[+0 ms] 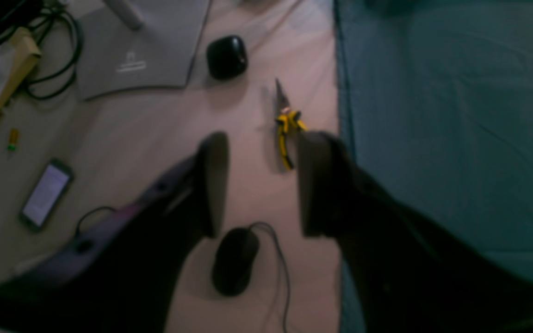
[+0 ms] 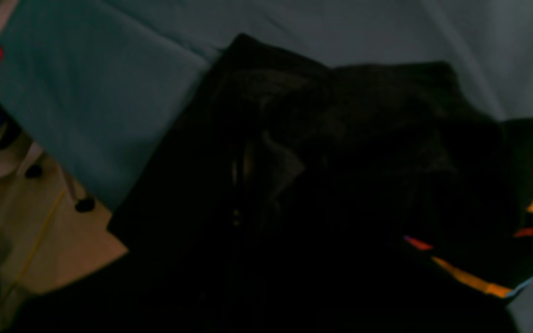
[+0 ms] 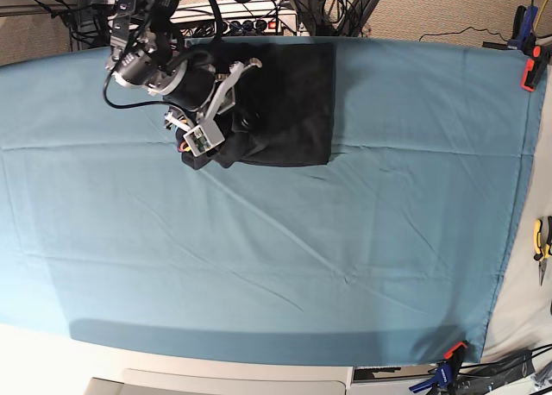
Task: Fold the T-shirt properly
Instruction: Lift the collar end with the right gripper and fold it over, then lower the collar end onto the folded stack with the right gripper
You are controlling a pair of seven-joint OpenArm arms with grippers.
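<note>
The T-shirt (image 3: 289, 102) lies at the far edge of the tabletop, on the teal table cloth (image 3: 259, 266), and it already has a compact, almost rectangular shape. Its right and front edges look straight in the base view, so I judge that most of the folding is done. The side toward the right arm is less tidy: there the cloth is bunched up under the arm, and in the right wrist view a raised lump of black fabric shows coloured print lines (image 2: 479, 277) on its lower edge.

The right gripper (image 3: 226, 141) is raised above this bunched corner of the T-shirt. Its fingers are nearly closed, and black cloth fills the right wrist view directly in front of them, so it seems that they pinch a fold of the shirt, though the contact itself is too dark to see clearly.

The left gripper (image 1: 262, 185) is not in the base view. Its own camera shows it held over the bare tabletop beside the cloth, above a computer mouse (image 1: 235, 260) and near yellow pliers (image 1: 287, 134). Its fingers (image 1: 213, 182) are apart and hold nothing.

What is left, in my judgement, is to lay this last corner flat and release it, so that the packet becomes even on all sides.
</note>
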